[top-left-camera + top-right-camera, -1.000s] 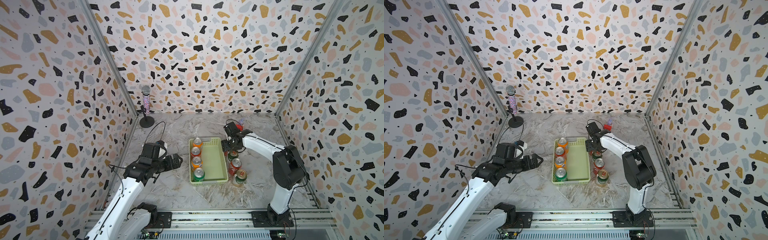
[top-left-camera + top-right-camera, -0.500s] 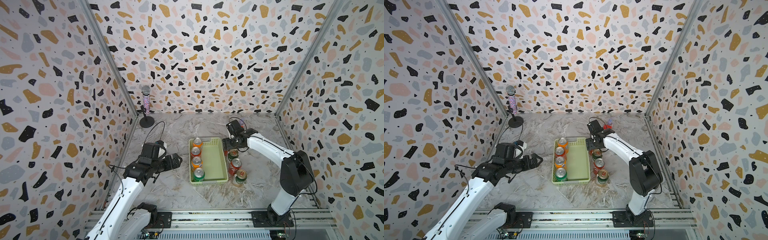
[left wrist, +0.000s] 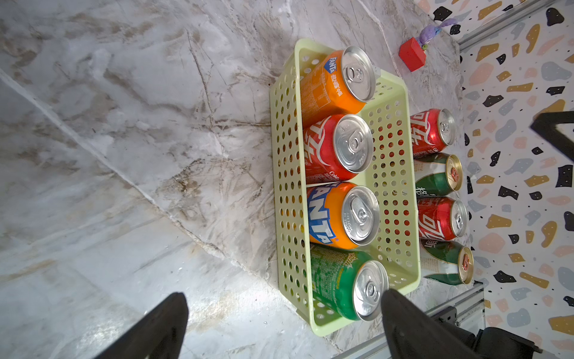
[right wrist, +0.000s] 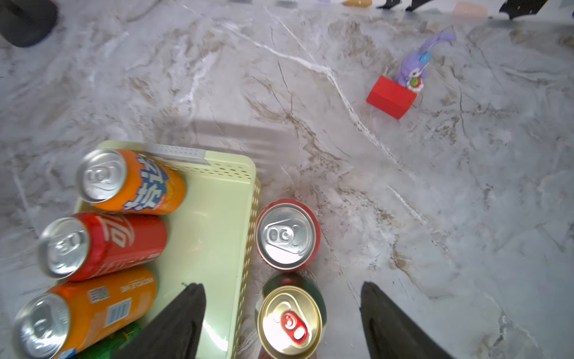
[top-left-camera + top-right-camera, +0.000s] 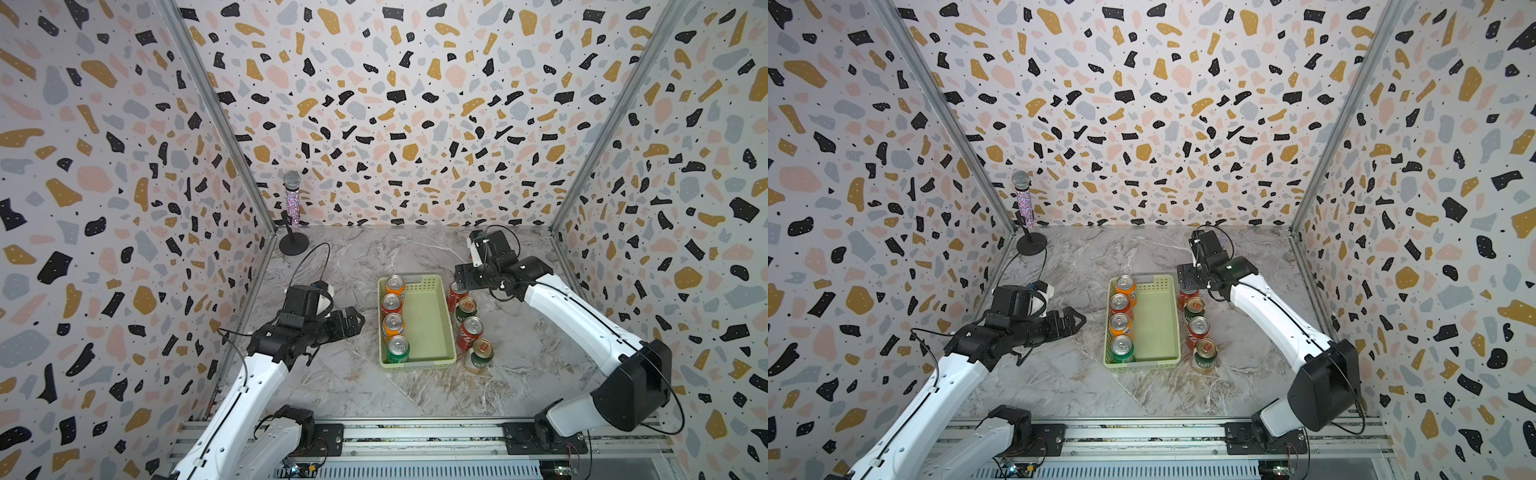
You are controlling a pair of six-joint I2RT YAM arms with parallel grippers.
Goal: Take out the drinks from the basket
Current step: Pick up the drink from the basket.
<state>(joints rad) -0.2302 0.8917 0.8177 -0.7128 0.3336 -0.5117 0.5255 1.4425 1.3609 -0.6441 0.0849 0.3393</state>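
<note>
Basket: mid-table.
Cans inside: four, along its left wall.
Cans outside: four, just right of it.
Right gripper: fingers spread, empty, above the far outside cans.
Left gripper: spread, empty, left of the basket.
Only your wrist views show: red block, far right.

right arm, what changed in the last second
The right tool opened and let go of the red can, now standing beside the basket; its elbow swung out toward the front. The left tool, the four cans inside and the other three outside stayed put.
</note>
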